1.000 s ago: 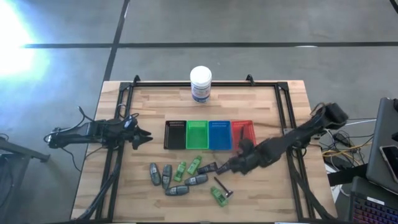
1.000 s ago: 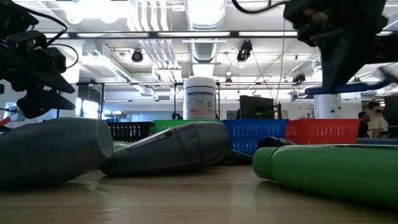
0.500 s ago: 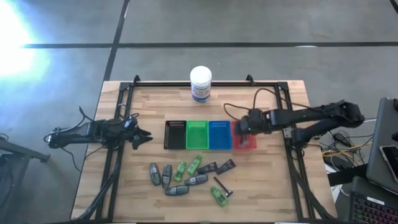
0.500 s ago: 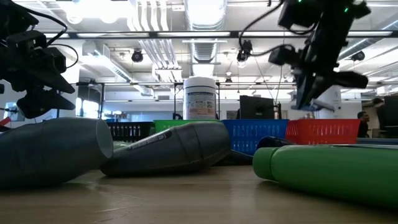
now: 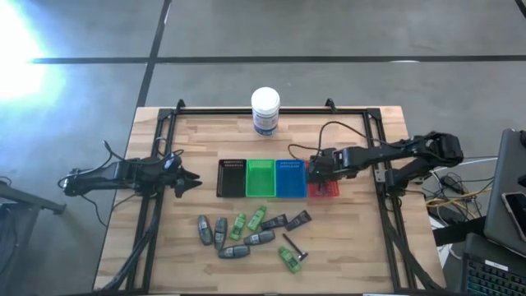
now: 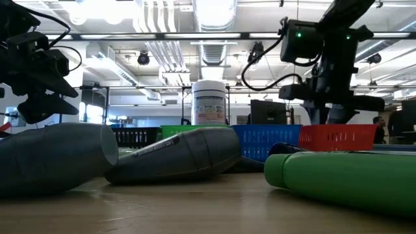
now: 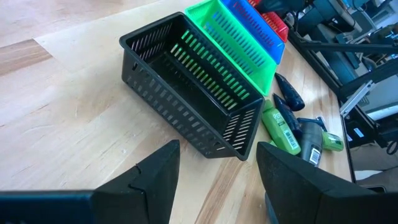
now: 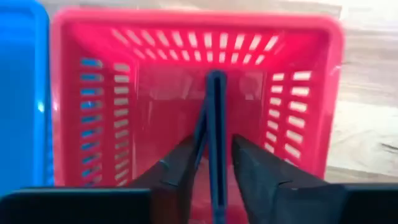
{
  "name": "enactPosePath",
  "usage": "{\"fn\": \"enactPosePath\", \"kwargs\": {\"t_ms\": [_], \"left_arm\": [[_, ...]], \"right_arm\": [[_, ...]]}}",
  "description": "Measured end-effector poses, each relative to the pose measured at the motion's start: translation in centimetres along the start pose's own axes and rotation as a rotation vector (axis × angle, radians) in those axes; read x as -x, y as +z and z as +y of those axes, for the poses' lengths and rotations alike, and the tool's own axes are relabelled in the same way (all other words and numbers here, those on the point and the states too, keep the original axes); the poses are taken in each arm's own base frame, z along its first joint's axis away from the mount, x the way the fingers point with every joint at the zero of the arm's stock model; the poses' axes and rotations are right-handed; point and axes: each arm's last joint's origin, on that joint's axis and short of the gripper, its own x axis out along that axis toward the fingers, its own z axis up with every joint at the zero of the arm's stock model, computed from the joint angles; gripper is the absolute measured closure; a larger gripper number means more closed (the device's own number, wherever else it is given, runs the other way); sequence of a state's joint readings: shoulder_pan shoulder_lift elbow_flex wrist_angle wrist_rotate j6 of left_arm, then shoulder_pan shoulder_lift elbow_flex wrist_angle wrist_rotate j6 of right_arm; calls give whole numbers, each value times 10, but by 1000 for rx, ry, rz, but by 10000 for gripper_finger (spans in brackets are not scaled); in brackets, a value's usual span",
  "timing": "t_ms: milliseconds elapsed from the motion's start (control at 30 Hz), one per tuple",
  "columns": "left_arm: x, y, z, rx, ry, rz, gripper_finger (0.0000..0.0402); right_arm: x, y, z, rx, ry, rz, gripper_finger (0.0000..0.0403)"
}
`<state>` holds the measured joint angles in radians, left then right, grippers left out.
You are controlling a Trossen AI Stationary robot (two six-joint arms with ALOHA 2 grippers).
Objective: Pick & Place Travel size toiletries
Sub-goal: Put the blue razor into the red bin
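**Razor just let go in the red bin, fingers opening**

Fingers of my right gripper (image 8: 211,168) were opening around a thin dark razor (image 8: 215,118), its slim handle no longer pinched between them and pointing down into the red bin (image 8: 311,93). I judged this a release posture: the item was already let go inside the bin's walls.

Findings, largest first:

- Table (image 5: 197,140): wooden, bearing all items listed below.
- Right arm: reached in from the right edge, with the gripper (image 5: 322,167) over the red bin (image 5: 329,194). In the low view it stood just above the bin's rim (image 6: 338,136).
- Left arm: waiting at the left side, its gripper (image 5: 187,179) just short of the black bin (image 5: 231,178). My left fingers (image 7: 155,171) stood wide apart and held nothing.
- Bins: black, green (image 5: 260,178), blue (image 5: 290,178) and red, side by side in one row. This presumably served sorting by kind.
- White jar (image 5: 265,110): upright at the far edge, apart from the work.
- Remaining toiletries (image 5: 246,233): grey tubes, green bottles, dark tubes and another razor (image 5: 293,247), lying loose in a cluster nearer the front edge. I judged most of the task still outstanding.
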<state>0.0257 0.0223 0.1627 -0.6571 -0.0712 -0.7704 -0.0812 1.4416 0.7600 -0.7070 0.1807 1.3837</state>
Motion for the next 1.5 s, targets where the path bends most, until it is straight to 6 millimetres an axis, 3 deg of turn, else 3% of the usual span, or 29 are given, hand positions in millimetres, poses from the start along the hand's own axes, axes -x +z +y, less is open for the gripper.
{"fn": "enactPosePath", "kwargs": {"t_ms": [133,300,533,1000,1267,1500], "left_arm": [[0,0,0,0,0,0,183],[0,0,0,0,0,0,183],[0,0,0,0,0,0,183],[0,0,0,0,1,1,183],[0,0,0,0,1,1,183],[0,0,0,0,1,1,183]], "right_arm": [[7,-6,4,43,34,1,240],[35,-21,15,193,154,-19,188],[61,-64,37,499,279,52,159],[33,-175,107,802,185,233,181],[24,-206,134,794,176,273,176],[14,-217,143,712,143,277,164]]}}
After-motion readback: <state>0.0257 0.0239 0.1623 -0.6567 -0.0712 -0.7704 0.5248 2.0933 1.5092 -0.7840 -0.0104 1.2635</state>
